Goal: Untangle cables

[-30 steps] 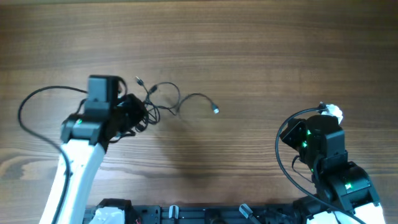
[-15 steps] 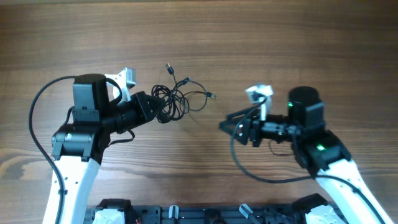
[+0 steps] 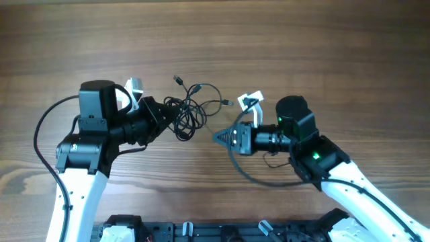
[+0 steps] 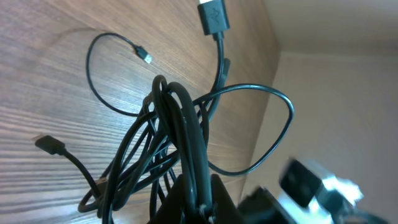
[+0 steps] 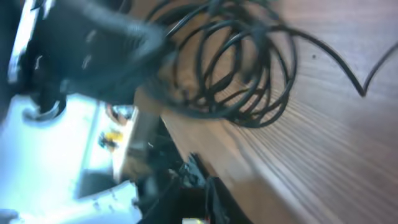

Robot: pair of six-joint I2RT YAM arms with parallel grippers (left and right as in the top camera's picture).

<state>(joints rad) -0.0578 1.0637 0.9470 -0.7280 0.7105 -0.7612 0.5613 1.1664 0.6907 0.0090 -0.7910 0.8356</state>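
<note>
Cables [image 3: 193,106] are seen bunched in one black tangle near the middle of the wooden table [image 3: 302,47]. A flat plug [image 3: 178,79] is thrown out toward the far side, and a smaller plug [image 3: 228,103] lies toward the right. The tangle is pinched at its near-left edge by the left gripper [image 3: 173,118], whose fingers are pressed together on several strands. The right gripper [image 3: 219,136] is held just beside the tangle and apart from it. Its fingers are nearly shut, though its wrist view is blurred. Bare wood lies open beyond the tangle. A thicker arm wire [image 3: 37,138] is looped out at the table's left side.
</note>
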